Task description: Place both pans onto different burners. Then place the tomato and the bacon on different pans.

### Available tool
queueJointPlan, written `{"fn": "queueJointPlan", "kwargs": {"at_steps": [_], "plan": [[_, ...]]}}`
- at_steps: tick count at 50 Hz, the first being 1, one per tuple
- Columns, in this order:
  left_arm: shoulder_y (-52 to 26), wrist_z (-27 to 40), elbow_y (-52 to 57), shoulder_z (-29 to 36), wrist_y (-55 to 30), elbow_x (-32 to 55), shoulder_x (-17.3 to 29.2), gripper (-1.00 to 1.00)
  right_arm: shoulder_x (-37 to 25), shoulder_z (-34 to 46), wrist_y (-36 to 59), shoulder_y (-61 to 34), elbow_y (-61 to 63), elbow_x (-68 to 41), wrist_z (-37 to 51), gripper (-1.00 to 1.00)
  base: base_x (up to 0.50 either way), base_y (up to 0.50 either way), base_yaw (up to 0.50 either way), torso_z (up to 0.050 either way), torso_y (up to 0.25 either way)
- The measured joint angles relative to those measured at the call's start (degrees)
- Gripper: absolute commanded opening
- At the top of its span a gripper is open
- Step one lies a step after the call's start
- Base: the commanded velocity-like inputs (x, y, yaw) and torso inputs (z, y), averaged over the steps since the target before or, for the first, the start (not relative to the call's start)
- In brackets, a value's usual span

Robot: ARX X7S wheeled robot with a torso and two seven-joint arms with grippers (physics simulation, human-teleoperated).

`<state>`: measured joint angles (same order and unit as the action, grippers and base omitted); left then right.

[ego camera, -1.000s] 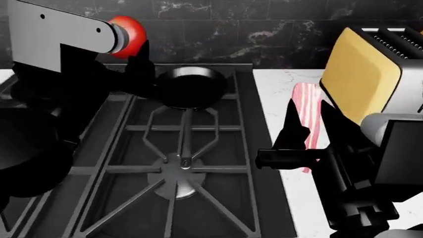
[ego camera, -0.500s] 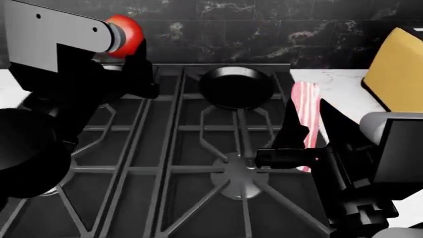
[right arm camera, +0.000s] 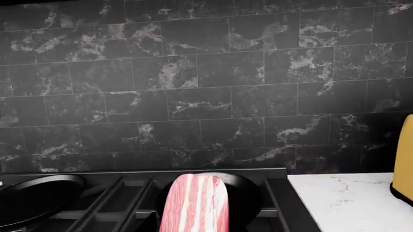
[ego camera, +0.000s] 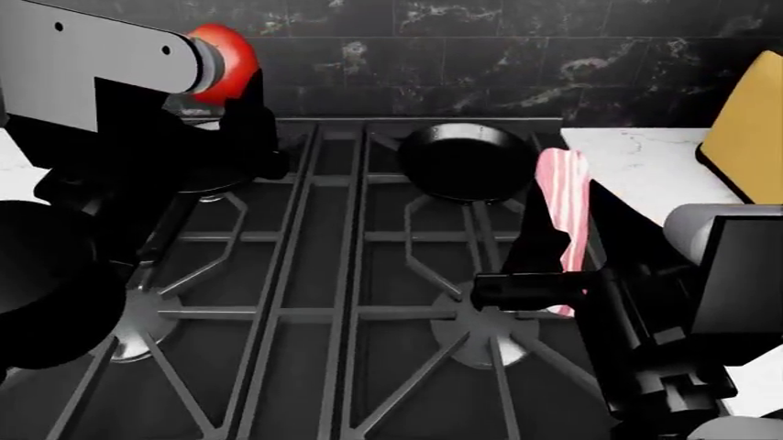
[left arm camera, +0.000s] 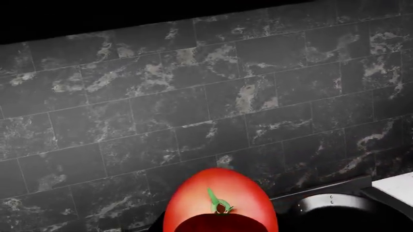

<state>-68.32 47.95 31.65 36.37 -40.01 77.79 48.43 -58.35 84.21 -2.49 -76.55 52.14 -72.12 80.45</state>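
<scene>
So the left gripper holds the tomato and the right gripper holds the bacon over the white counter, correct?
Not quite. The right gripper holds the bacon over the range, beside the deep pan, as the head view shows. The left gripper does hold the tomato.

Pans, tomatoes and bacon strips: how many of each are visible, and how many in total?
Pans: 2 (deeper pan, flat pan)
Tomato: 1
Bacon strip: 1
Total: 4
</scene>
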Motion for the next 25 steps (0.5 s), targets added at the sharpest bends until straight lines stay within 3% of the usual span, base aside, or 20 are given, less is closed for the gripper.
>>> {"fn": "queueJointPlan", "kwargs": {"at_steps": [8, 25], "plan": [[0.13, -0.01, 0.08, -0.08, 0.1, 0.03, 0.18, -1.0, 0.03, -0.33, 0.08, -0.21, 0.11, 0.25, -0.39, -1.0, 0.04, 0.04, 0.0, 0.0, 0.0], [0.24, -0.5, -0.37, -0.04, 0.16, -0.61, 0.39, -1.0, -0.06, -1.07, -0.68, 0.0, 0.02, 1.08, -1.65, -1.0, 0.24, 0.11, 0.0, 0.001, 0.001]]}}
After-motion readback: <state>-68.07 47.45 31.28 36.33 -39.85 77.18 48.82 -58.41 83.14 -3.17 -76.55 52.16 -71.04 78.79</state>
